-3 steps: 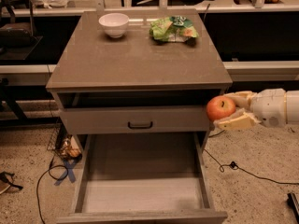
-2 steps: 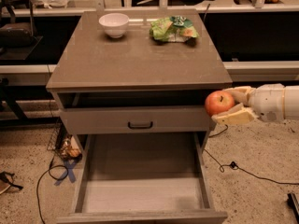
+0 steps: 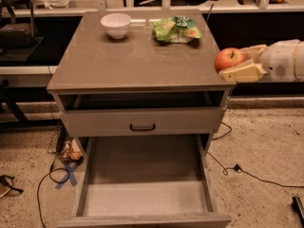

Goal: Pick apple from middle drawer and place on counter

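Note:
The red-orange apple (image 3: 229, 59) is held in my gripper (image 3: 237, 61), whose cream fingers (image 3: 244, 72) close around it from the right. It hangs at the counter's right edge, a little above the top. The counter (image 3: 128, 61) is the grey-brown slab of the cabinet. The middle drawer (image 3: 145, 194) is pulled wide open below, its flat floor bare. My white arm (image 3: 285, 61) reaches in from the right.
A white bowl (image 3: 116, 24) and a green-and-yellow snack bag (image 3: 176, 30) sit at the counter's back. A shallower drawer front with a black handle (image 3: 142, 127) is above the open drawer. Cables (image 3: 237, 170) and clutter (image 3: 66, 151) lie on the floor.
My gripper has lifted the apple from beside the upper drawer front up to a little above the counter's right edge.

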{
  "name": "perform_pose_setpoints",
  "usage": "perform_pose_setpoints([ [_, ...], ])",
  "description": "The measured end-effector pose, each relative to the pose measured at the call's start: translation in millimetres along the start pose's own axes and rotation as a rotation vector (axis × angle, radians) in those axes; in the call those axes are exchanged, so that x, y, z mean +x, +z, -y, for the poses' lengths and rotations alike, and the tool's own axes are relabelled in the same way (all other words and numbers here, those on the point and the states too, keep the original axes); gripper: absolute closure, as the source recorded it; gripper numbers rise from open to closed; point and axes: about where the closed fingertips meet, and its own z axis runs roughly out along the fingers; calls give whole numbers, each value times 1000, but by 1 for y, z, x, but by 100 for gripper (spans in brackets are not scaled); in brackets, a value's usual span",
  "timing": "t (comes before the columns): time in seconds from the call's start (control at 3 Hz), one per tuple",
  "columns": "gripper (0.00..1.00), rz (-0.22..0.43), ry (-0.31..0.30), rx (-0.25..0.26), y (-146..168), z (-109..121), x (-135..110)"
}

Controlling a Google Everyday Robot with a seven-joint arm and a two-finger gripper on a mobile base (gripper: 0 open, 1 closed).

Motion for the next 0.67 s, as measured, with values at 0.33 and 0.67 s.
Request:
perform_pose_setpoints([
  [0.33,100,3,54,20,17,25,-18],
  [0.67,100,-2,80,8,44,48,-32],
])
